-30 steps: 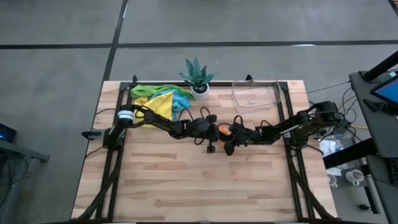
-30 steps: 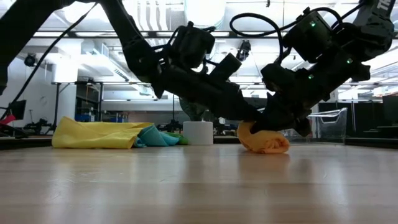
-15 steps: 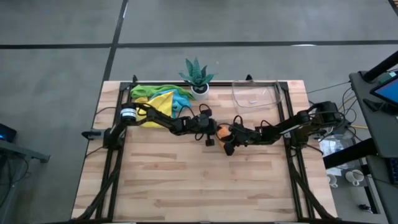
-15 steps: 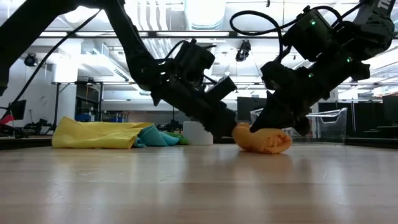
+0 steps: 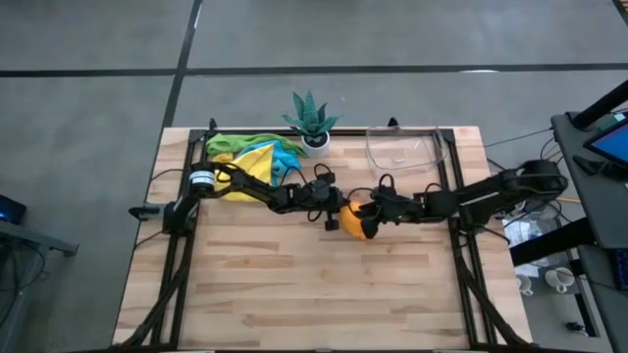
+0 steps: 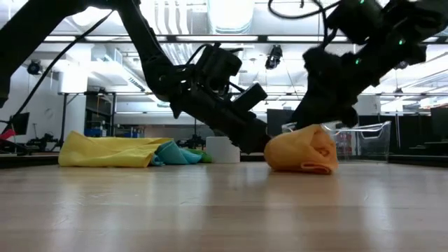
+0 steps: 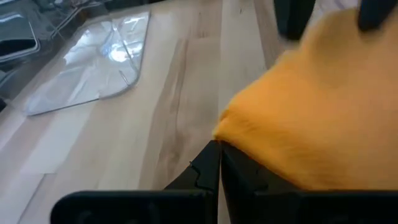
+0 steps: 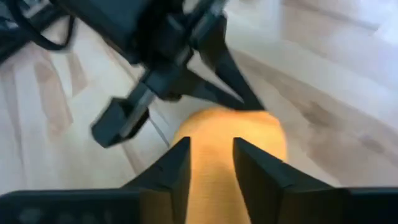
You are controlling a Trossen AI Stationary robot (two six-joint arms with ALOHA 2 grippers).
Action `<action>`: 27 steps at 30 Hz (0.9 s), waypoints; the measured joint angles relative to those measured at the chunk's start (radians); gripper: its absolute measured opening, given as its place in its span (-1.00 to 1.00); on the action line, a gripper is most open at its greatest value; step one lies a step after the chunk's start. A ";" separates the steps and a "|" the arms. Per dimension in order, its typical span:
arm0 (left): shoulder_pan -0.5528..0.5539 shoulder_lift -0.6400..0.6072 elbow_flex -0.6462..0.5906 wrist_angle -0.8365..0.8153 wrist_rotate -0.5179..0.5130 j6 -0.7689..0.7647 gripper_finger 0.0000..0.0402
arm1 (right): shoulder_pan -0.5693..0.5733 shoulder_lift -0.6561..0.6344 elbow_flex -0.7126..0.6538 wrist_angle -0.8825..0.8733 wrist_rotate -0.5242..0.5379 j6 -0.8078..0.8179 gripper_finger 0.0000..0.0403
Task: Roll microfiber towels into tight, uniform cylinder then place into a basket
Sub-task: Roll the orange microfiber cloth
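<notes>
**Orange roll between two hands at mid-counter**

Counter [image 5: 294,294] planks lie bare across the whole near half, with open room there; the things crowd the far edge. At far left sits a heap of towels [image 5: 250,155] in yellow, green and light blue, partly under the left arm. Beside it stands a potted plant [image 5: 313,120], then the clear basket [image 5: 404,147] at the far right corner, holding a small white item.

The left hand [image 5: 331,206] reaches in from the left, fingers pressed together, tips touching the orange towel [image 5: 355,221] at its left end. The right hand [image 8: 211,158] comes from the right with fingers parted, straddling the roll from above; whether they pinch it is unclear. The roll's underside and right end are hidden by the arm. Its long axis is hard to judge: it looks lumpy.
</notes>
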 joint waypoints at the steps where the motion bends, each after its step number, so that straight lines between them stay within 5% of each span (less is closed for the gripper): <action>1: 0.000 0.000 0.000 0.003 0.000 0.000 -1.00 | 0.001 0.022 0.000 0.013 -0.001 0.001 -0.37; 12: 0.000 0.000 -0.002 0.007 0.000 0.000 -1.00 | 0.002 0.044 0.018 0.031 0.000 -0.069 -0.07; 20: 0.001 -0.002 -0.002 0.007 0.000 0.001 -1.00 | 0.006 -0.030 0.116 -0.276 0.051 -0.124 0.01; 27: 0.001 -0.013 -0.006 -0.002 -0.001 0.005 -1.00 | 0.010 0.029 0.229 -0.392 0.027 -0.255 0.34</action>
